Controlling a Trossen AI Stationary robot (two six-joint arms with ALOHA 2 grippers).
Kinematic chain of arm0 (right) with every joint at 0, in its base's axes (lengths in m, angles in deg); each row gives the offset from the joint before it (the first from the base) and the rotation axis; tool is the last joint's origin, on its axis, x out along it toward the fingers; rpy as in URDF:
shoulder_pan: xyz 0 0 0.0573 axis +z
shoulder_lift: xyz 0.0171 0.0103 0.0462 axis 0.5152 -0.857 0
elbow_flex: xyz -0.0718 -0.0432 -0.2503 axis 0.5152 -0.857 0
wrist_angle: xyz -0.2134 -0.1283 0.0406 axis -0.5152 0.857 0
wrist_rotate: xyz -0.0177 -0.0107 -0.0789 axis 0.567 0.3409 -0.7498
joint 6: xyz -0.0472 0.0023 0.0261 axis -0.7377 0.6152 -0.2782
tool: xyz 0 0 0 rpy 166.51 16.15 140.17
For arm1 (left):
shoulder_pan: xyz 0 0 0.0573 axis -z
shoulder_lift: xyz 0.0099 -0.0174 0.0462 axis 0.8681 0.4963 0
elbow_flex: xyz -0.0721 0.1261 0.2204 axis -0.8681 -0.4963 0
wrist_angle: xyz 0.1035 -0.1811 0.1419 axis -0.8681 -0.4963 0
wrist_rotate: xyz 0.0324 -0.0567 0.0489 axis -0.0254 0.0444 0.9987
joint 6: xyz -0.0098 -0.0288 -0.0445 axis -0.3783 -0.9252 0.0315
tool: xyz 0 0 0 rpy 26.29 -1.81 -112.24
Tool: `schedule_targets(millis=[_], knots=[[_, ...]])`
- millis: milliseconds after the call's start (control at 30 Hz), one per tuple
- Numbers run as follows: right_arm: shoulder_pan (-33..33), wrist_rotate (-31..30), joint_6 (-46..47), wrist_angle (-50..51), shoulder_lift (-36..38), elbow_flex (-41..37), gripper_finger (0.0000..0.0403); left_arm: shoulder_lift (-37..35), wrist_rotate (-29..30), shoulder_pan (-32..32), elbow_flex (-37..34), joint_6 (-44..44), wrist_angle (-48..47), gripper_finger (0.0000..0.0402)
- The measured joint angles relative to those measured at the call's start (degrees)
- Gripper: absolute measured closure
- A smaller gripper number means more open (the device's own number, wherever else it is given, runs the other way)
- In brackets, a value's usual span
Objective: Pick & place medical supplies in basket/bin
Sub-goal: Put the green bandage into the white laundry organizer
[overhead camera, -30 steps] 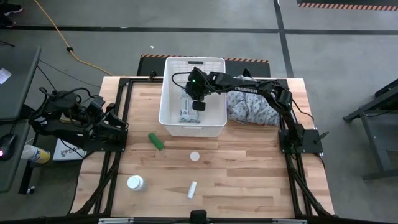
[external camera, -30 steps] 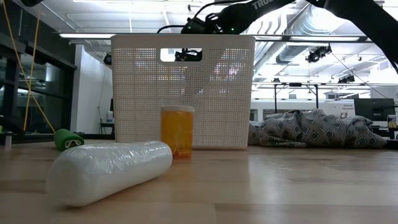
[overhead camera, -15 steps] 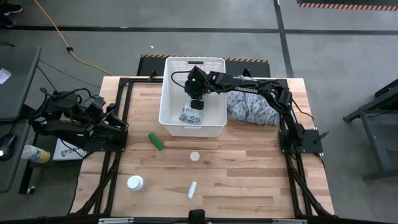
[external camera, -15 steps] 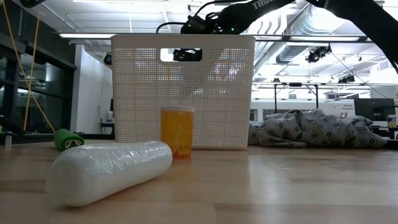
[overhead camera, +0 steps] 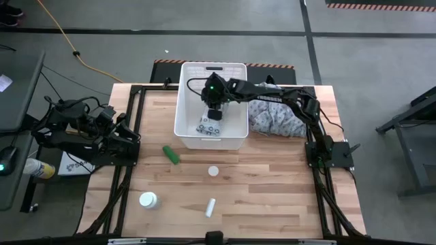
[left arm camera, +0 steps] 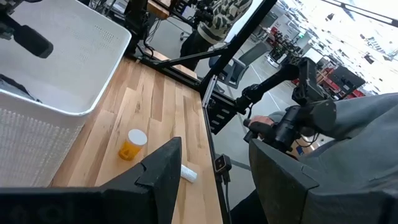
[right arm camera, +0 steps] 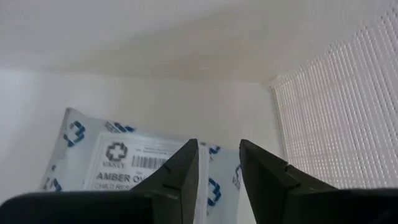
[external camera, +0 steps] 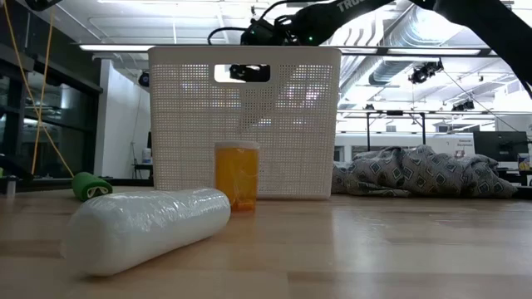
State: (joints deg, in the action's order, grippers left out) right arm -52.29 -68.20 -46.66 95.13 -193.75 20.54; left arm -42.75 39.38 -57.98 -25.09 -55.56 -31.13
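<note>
The right gripper (overhead camera: pixel 214 115) is rising inside the basket (overhead camera: pixel 235 75) since a second ago, fingers slightly parted and empty. The wipes packet (right arm camera: pixel 124 160), labelled "AMBER", is lying on the floor there. The left gripper (left arm camera: pixel 211 180) is waiting open at the table's left edge.

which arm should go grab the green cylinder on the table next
Probably the left. The green cylinder lies near the left gripper, parked at the table's left edge. The right gripper, fingers open, is over the bin, above the wipes packet, farther away.
</note>
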Motion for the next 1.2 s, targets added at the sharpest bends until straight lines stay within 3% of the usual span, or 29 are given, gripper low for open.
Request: schedule_targets(millis=[367, 833, 1200], knots=[[3.6, -5.5, -2.7, -5.4, 3.2, 0.0, 0.0295, 0.0, 0.0, 0.0, 0.0, 0.0, 0.0, 0.0181], [7.5, -5.4, -3.5, -13.9, 11.4, 0.1, 0.0295, 0.0, 2.7, 0.0, 0.0, -0.2, 0.1, 0.0181], [10.2, -10.1, -4.5, -16.7, 15.8, 0.1, 0.0295, 0.0, 6.2, 0.0, 0.0, -9.0, -1.6, 0.0181]])
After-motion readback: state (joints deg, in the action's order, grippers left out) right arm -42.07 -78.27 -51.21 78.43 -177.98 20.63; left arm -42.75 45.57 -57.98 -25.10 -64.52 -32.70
